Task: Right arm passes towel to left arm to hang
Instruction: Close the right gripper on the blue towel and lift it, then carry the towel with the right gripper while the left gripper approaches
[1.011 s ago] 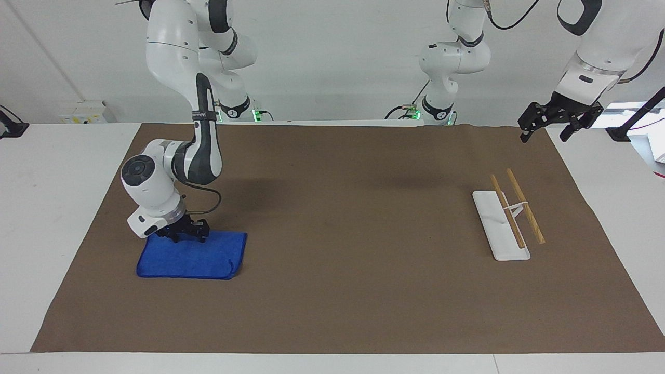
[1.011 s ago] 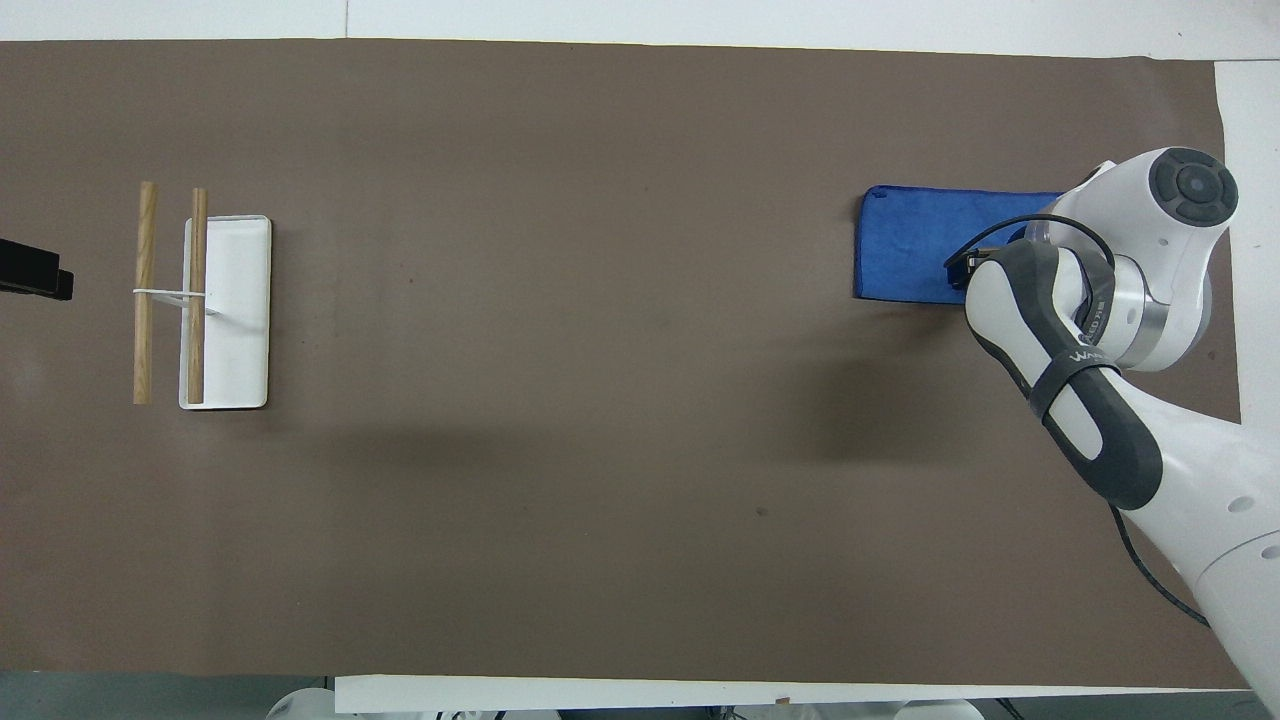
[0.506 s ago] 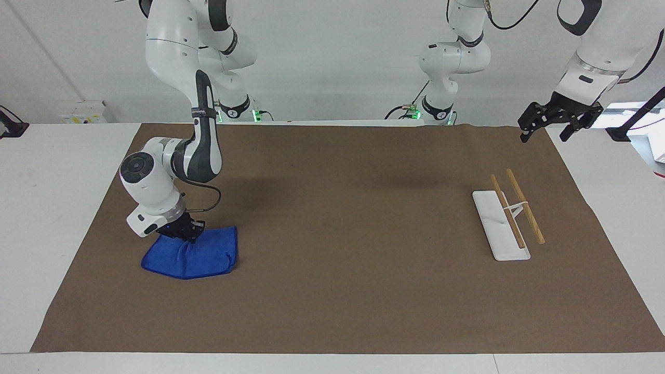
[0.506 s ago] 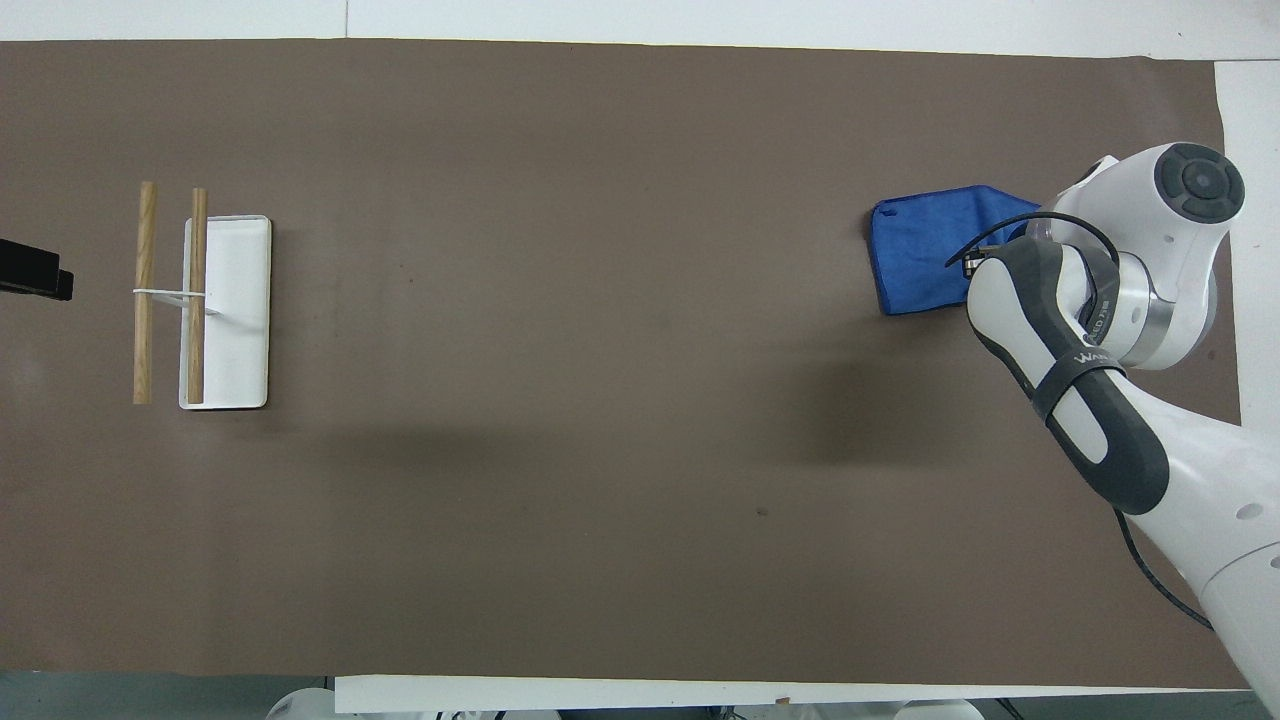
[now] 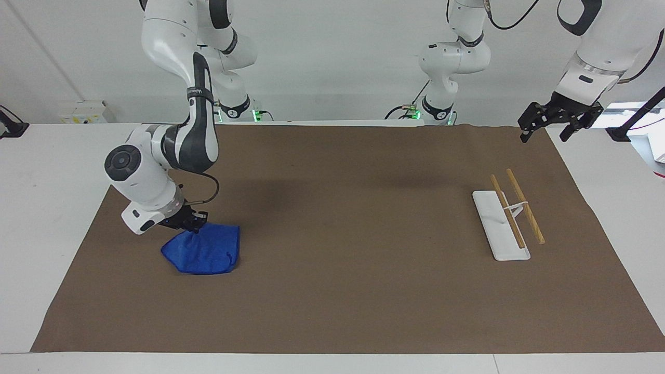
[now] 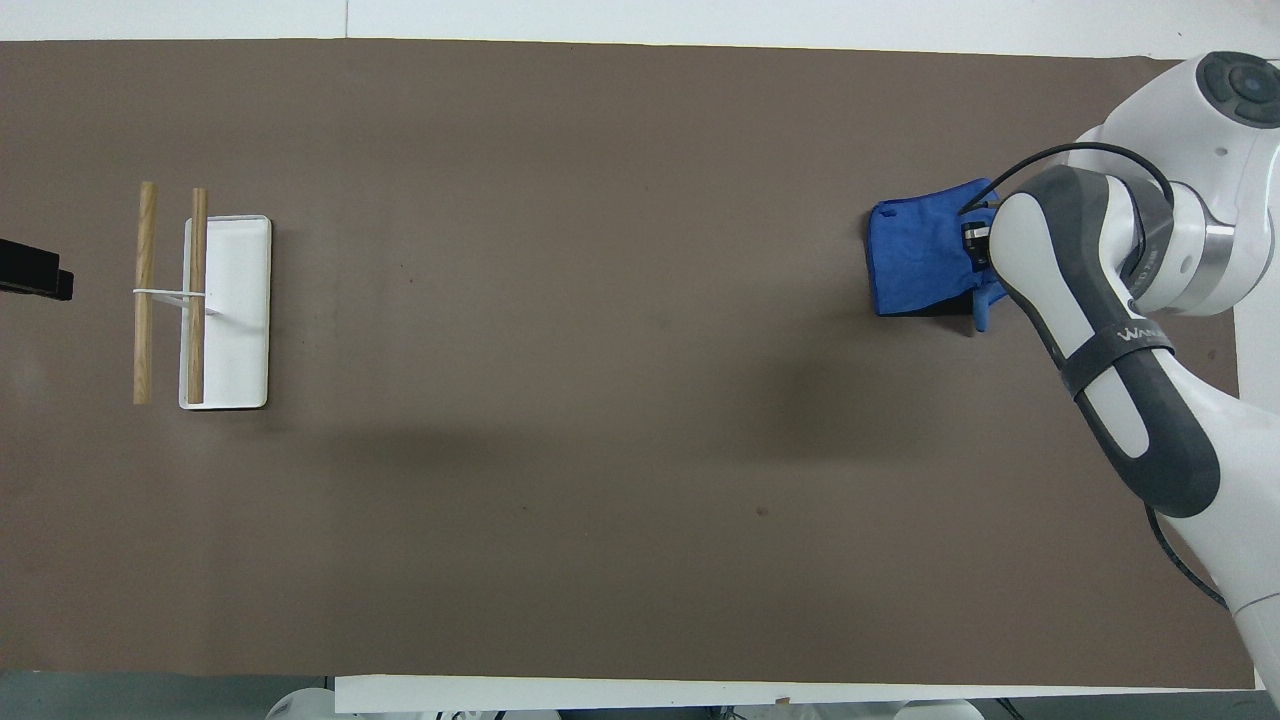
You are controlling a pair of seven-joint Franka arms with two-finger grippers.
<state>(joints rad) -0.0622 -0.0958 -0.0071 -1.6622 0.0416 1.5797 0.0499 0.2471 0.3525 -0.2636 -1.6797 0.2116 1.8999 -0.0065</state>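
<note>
A: Two arms are working here, so which one is nearer the towel [image 5: 203, 250]?

B: The right one, by far. The right end effector [image 5: 191, 222] is pinching the towel's upper corner, closed on the cloth, and the towel is hanging from it and trailing down toward the table [image 5: 332, 306], bunched, with its lower part resting on the brown mat near the corner at the right arm's end.

A: So the cloth is lying below the fingers, not beside them?

B: Below, and spreading toward the middle of the table. In the overhead view the towel [image 6: 920, 258] is showing its longer side running along the table.

A: And the receiver?

B: The left end effector [image 5: 560, 120] is waiting in the air with its fingers spread apart, over the table edge at the left arm's end, well apart from the towel. The rack [image 5: 506, 217] is standing near it, its two wooden bars bare. Judging by that gap, the towel is needing a long carry along the table.
</note>
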